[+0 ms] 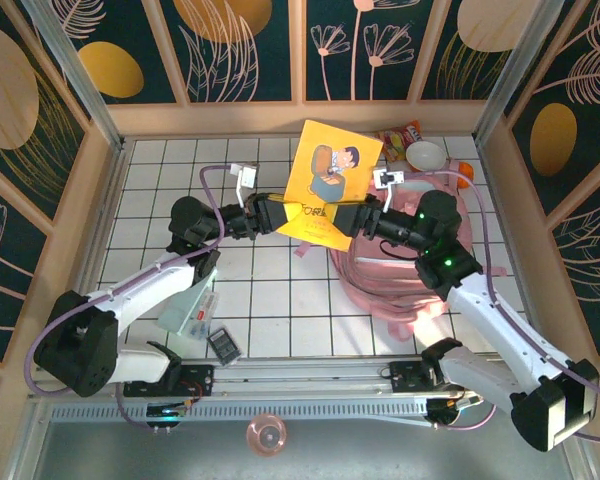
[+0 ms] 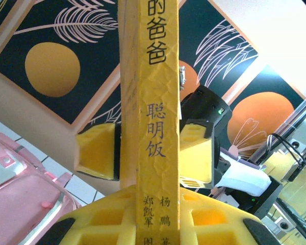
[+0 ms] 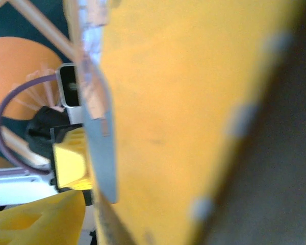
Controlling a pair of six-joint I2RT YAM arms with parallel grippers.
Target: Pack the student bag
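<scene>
- Your left gripper (image 1: 277, 215) is clamped on the yellow book (image 1: 330, 170). In the left wrist view the spine runs straight down into its own two fingers, which pinch it from both sides.
- You hold the book in the air above the middle of the table (image 1: 160, 190). Its cartoon cover is turned up to the top camera, and one corner points at the far edge.
- Your right gripper (image 1: 352, 220) meets the book from the opposite side, at its lower right edge, almost nose to nose with the left one.
- Its yellow fingers (image 2: 97, 150) stand wide, one on each side of the spine. A thin dark line seems to separate one of them from the book, but the view is too tight for you to tell whether they press on it or stand clear.
- In the right wrist view the cover sits close to the lens as a yellow blur.
- The student bag (image 1: 380, 280) lies flat on the right half of the table, under your right arm. Its pink straps loop towards the middle.
- A white bowl (image 1: 425, 155) and a snack packet (image 1: 400, 133) sit just beside each other by the far right corner, at the bag's far end.
- A small dark calculator (image 1: 223, 345) lies near the near edge, left of the middle and well apart from the bag.
</scene>
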